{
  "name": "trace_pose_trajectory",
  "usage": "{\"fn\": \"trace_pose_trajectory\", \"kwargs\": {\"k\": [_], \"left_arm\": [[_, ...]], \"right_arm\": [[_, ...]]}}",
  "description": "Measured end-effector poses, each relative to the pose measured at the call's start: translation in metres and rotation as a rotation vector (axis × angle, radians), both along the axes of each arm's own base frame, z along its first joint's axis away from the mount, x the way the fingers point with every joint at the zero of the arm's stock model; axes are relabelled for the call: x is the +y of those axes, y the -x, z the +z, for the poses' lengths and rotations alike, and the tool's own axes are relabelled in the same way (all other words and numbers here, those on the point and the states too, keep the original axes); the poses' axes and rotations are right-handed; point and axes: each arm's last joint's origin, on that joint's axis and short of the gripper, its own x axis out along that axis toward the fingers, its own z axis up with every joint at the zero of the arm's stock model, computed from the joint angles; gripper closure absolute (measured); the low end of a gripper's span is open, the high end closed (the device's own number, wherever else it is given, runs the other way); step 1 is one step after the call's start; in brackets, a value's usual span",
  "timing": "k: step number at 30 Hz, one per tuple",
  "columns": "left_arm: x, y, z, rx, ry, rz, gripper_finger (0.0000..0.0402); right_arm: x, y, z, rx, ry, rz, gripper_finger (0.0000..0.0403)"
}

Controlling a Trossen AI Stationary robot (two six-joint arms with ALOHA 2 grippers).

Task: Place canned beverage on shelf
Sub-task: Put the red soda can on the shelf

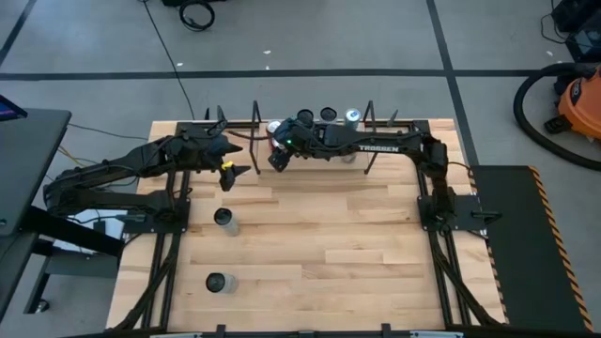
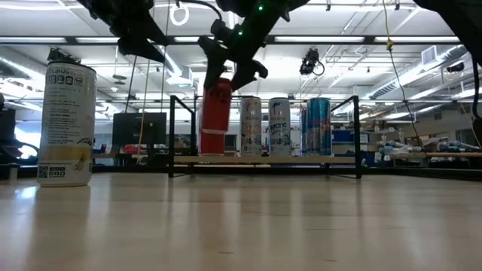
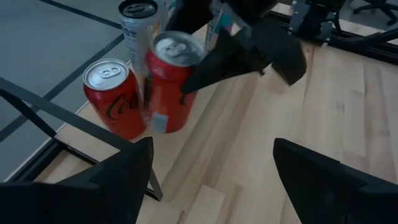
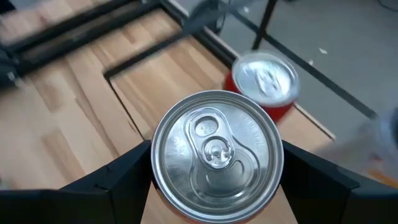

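The shelf (image 2: 301, 159), a light-wood platform with black rod frames, stands along the table's far edge. On it stand a red can (image 3: 115, 96), a white can (image 3: 138, 25) and other slim cans (image 2: 279, 126). My right gripper (image 1: 275, 155) is shut on another red can (image 2: 216, 105), held tilted over the shelf's left part, close beside the standing red can (image 4: 264, 84). My left gripper (image 3: 211, 180) hangs open just left of it, above the table, with nothing between its fingers. My right gripper pinches the red can's side wall just below its top rim (image 4: 155, 180) between its two fingers, one on each side. The fingers (image 3: 242, 56) slant down from the table's right side. The can is tilted. Whether its lower end (image 3: 163, 124) touches the shelf, I cannot tell.
Two more cans stand upright on the table's left half, one near the middle (image 1: 223, 219) and one toward the near edge (image 1: 217, 282); the low view shows one large at its left (image 2: 66, 124). Bare wood lies to their right.
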Motion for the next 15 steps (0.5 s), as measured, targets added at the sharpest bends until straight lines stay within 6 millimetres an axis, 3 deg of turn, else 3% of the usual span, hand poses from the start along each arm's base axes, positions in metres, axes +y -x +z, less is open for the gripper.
{"fn": "trace_pose_trajectory", "kwargs": {"k": [6, 15], "left_arm": [[0.0, 0.0, 0.0, 0.004, 0.002, 0.0, 0.007], [0.0, 0.001, -0.002, 0.019, 0.006, 0.0, 0.007]], "right_arm": [[-0.002, -0.008, -0.018, 0.027, -0.023, -0.017, 0.0095], [-0.011, -0.009, -0.03, 0.071, -0.031, -0.006, 0.0094]]}}
